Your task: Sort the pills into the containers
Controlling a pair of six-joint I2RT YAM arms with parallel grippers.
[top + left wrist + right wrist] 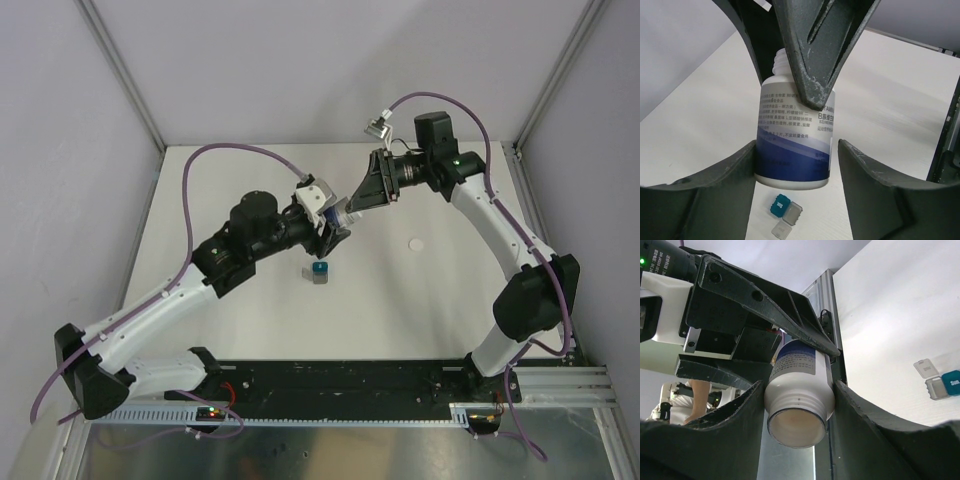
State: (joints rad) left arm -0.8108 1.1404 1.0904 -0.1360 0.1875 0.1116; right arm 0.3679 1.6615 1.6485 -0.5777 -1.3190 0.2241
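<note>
A white pill bottle (792, 135) with a blue band hangs in the air, cap off, its open mouth (797, 427) facing the right wrist camera. My right gripper (799, 385) is shut on its neck; one of its fingers (810, 55) crosses the bottle in the left wrist view. My left gripper (797, 142) is open around the bottle's base, with a gap at one finger. On the table below lie the containers, a teal compartment (778, 206) joined to a grey one (792, 214), only the grey one's lid open. In the top view both grippers meet at the bottle (343, 213). No pills show.
A small white round cap (417, 243) lies on the table right of the containers (319, 272). Grey walls with metal posts stand on three sides. A black rail (340, 380) with the arm bases runs along the near edge.
</note>
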